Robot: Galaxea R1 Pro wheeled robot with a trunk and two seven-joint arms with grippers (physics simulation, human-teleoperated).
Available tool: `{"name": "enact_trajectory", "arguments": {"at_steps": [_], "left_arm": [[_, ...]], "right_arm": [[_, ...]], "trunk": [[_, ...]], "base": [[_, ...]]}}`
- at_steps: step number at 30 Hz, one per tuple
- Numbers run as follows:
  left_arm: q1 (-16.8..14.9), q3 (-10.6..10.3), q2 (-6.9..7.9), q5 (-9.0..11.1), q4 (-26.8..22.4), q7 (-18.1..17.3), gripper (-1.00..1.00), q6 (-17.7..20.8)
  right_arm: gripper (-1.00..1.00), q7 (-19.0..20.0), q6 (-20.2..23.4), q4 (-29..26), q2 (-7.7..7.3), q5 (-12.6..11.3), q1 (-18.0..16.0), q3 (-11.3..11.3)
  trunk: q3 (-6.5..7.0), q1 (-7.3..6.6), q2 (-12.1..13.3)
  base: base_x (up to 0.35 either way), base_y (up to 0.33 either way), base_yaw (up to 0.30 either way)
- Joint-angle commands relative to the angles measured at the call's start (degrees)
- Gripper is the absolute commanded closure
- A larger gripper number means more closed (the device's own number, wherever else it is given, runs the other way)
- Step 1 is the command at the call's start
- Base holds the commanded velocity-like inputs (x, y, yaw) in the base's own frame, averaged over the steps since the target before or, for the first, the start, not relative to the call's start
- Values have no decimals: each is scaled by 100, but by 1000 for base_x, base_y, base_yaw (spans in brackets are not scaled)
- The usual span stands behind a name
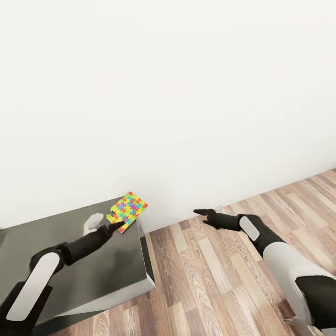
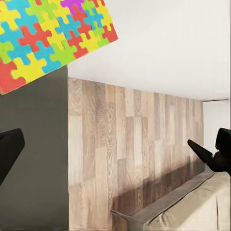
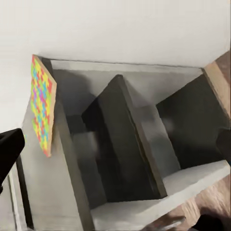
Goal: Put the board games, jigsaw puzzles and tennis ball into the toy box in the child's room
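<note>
One jigsaw puzzle (image 1: 127, 211), a thin square of bright interlocking pieces, lies on the far right corner of the table's lower dark grey section (image 1: 79, 266) and juts a little past its edge. My left gripper (image 1: 115, 227) is open just in front of the puzzle's near edge, at the table top. In the left wrist view the puzzle (image 2: 53, 38) lies ahead of the fingers (image 2: 9, 153), not between them. My right gripper (image 1: 201, 213) hangs open over the floor to the right of the table, pointing at its side. The right wrist view shows the puzzle (image 3: 41, 106) at a steep slant.
A bare white wall (image 1: 186, 93) stands right behind the table. Wooden floor (image 1: 210, 280) spreads to the right of the table and under my right arm. The table's dark side panels and inner recesses (image 3: 125, 144) face the right gripper.
</note>
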Motion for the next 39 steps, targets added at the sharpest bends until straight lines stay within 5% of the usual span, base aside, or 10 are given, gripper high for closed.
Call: {"name": "enact_trajectory", "arguments": {"at_steps": [1,2,8,10,13,22,25,36,39], "left_arm": [[-40,-15,-62,156,-33,222,-100,63],[-156,-60,-202,290,-67,575,-100,159],[-451,-250,-535,520,-115,1676,-100,557],[-582,-308,-678,805,-122,1854,-100,685],[-715,-349,-833,1592,-126,2022,-100,816],[-757,-214,-800,3136,-129,2080,-100,899],[-762,-225,-831,3423,-128,2067,-100,1054],[-766,-230,-877,3618,-127,2037,-100,1387],[-766,-232,-881,3624,-127,2037,-100,1394]], "right_arm": [[-100,164,0,-7,10,-12,-8,172],[-100,384,-15,-21,24,-17,-12,366],[-100,970,-30,-131,16,-24,-17,658],[-100,1185,-38,-158,15,-18,-18,713],[-100,1339,-43,-177,13,-8,-19,745],[-100,1460,-37,-193,12,-11,-20,785],[-100,1470,-37,-195,12,-12,-20,788],[-100,1763,-8,-258,-78,-16,-53,716],[-100,1219,10,-211,-165,-36,-91,650]], "trunk": [[-8,3,-9],[-8,3,-9],[-8,3,-9],[-8,3,-9],[-8,3,-9],[-98,112,-209],[-152,178,-330],[-340,420,-771],[-383,486,-891]], "base": [[0,0,0],[0,0,0],[0,0,0],[0,0,0],[0,0,0],[0,0,0],[0,0,0],[0,0,188],[0,0,279]]}}
